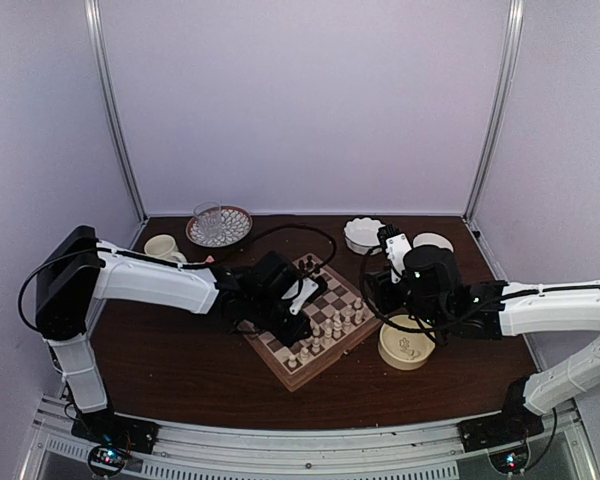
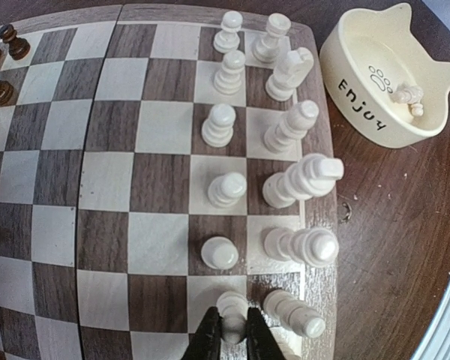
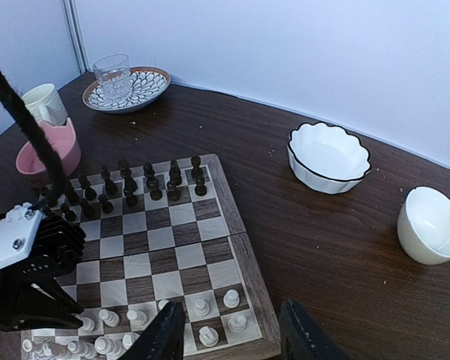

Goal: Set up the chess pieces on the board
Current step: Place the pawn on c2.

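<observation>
**Cream pawn pinched at the white end of the board**

Wooden and checkered, the board (image 1: 332, 300) lay turned at an angle in the middle of a dark brown table (image 3: 322, 247). White pieces (image 1: 325, 335) stood in two rows along its near-right edge. Dark pieces (image 3: 135, 187) filled the far-left edge.

From the left, the left gripper (image 2: 232, 319) reached over the board. Its black fingers (image 2: 206, 337) were pressed close on either side of a white pawn (image 2: 231, 309). The pawn stood upright on a light square in the front white row, at one end of that row.

From the right, the right gripper (image 3: 232, 307) hung above the table just off the board's right corner. Its fingers (image 3: 165, 334) were spread apart with nothing between them.

Right of the board, just beside the white rows, sat a cream cat-ear bowl (image 2: 360, 82) lettered "Enjoy", with a small cream piece or two lying inside; which ones could not be told.

At the far left of the table stood a pink bowl (image 3: 49, 150) and a pale mug (image 3: 45, 101). Behind them a patterned plate (image 3: 127, 94) carried a clear glass (image 3: 112, 75). At the far right sat a white scalloped bowl (image 3: 328, 157) and a plain cream cup (image 3: 431, 225).
</observation>
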Action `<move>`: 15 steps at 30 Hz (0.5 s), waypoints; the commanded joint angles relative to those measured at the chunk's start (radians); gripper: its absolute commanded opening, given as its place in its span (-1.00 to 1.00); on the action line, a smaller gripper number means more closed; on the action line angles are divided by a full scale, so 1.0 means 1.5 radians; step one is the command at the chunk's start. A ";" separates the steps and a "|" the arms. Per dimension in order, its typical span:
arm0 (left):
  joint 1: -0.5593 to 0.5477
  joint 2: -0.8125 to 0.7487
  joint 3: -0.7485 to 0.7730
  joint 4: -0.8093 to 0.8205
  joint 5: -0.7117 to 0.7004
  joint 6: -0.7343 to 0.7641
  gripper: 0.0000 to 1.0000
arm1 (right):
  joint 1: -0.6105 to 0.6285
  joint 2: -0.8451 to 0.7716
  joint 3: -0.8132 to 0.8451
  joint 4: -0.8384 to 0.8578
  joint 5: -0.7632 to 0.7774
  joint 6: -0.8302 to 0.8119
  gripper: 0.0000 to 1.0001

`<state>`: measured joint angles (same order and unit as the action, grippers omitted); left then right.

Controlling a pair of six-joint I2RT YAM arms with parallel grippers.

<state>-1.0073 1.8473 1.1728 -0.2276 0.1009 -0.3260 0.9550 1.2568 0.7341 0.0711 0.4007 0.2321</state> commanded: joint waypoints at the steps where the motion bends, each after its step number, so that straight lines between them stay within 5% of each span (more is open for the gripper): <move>1: -0.002 0.012 0.023 -0.008 -0.014 0.011 -0.73 | -0.001 -0.013 0.017 -0.005 0.000 -0.001 -0.09; 15: -0.003 0.012 0.030 -0.025 -0.013 0.010 -0.47 | -0.002 -0.014 0.016 -0.006 -0.002 -0.001 -0.09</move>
<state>-1.0073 1.8591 1.1877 -0.2615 0.0853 -0.3202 0.9550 1.2564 0.7341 0.0708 0.4004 0.2321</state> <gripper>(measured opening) 0.247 0.455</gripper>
